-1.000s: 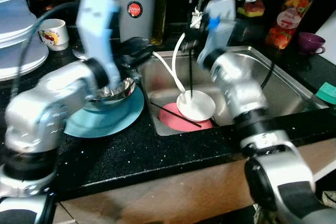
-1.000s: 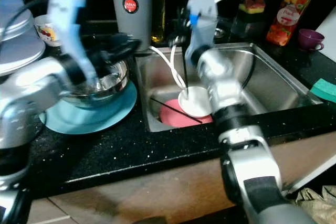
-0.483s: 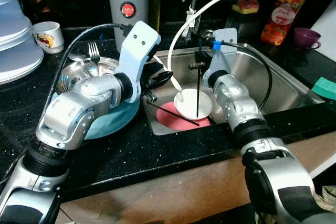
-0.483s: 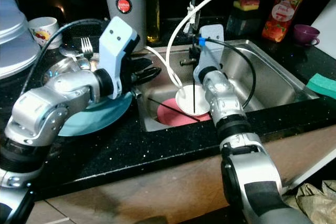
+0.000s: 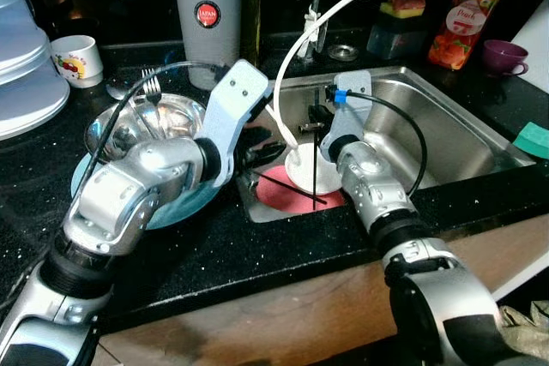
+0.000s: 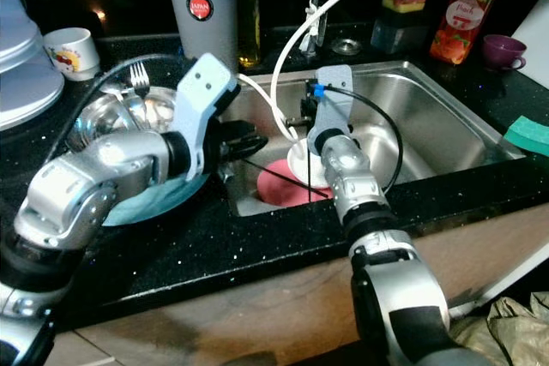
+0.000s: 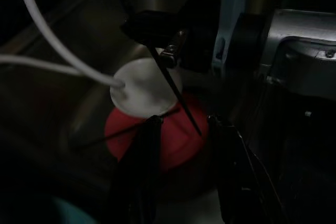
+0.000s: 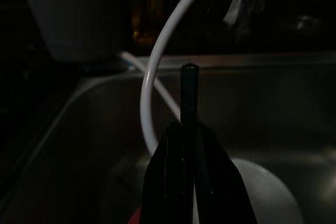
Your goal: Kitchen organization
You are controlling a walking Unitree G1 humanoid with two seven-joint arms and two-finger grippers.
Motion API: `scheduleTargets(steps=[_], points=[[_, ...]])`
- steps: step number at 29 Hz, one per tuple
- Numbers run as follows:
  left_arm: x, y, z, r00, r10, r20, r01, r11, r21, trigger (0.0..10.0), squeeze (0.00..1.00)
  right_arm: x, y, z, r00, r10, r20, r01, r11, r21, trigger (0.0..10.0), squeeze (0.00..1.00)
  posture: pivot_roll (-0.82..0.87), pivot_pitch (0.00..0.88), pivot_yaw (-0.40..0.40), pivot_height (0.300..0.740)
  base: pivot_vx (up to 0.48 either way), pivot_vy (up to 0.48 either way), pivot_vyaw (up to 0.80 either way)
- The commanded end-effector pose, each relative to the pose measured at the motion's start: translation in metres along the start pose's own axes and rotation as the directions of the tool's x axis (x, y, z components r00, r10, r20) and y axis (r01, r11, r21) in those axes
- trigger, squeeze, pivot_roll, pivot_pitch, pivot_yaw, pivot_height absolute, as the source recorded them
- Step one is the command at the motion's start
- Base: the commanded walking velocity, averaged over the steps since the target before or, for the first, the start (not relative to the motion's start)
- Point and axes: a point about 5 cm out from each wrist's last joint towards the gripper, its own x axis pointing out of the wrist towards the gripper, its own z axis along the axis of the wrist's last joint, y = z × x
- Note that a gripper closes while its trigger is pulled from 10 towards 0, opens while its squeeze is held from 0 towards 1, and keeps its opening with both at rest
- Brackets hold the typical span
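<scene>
A black speckled bench (image 5: 257, 255) holds a steel sink (image 5: 463, 139) set into it. On the bench left of the sink lies a blue plate (image 5: 184, 203). Behind it stand a white mug (image 5: 75, 59) and a grey canister (image 5: 206, 19). A purple cup (image 5: 503, 56) and a soap bottle (image 5: 463, 19) stand at the far right, a green sponge (image 5: 533, 139) nearer.

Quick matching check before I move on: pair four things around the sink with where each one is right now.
Things:
1. black chopstick
2. fork
3. pink plate
4. purple cup

Places:
A. on the sink floor, under the white dish
B. on the counter beyond the sink's right end
C. pinched upright in the right gripper
D. leaning in the steel bowl on the counter

Pairs: 1-C, 2-D, 3-A, 4-B
</scene>
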Motion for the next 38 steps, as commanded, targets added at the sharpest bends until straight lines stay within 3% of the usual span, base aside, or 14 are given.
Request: scheduleTargets(steps=[1,6,27,38], points=[[-0.003,-0.003,-0.006,0.999,-0.003,-0.038,0.003,1.000,-0.006,10.0,0.00,-0.002,0.000,-0.007,1.000,-0.013,-0.013,0.013,1.000,0.018,10.0,0.00,0.06,0.097,-0.016,0.740,0.000,0.000,0.00],[-0.007,-0.003,-0.012,0.997,-0.008,-0.071,0.007,1.000,-0.012,10.0,0.00,-0.002,0.003,-0.010,1.000,-0.012,-0.019,0.012,1.000,0.028,10.0,0.00,0.06,0.090,-0.024,0.740,0.000,0.000,0.00],[-0.007,0.001,-0.010,0.998,0.020,-0.067,-0.020,1.000,0.003,10.0,0.00,0.001,0.004,-0.004,1.000,-0.007,-0.020,0.008,0.999,0.034,10.0,0.00,0.05,0.074,-0.025,0.740,0.000,0.000,0.00],[-0.009,0.015,-0.009,0.994,0.068,-0.080,-0.066,0.997,0.025,10.0,0.00,0.003,0.002,0.000,1.000,-0.009,-0.020,0.010,0.999,0.036,10.0,0.00,0.05,0.066,-0.024,0.740,0.000,0.000,0.00]])
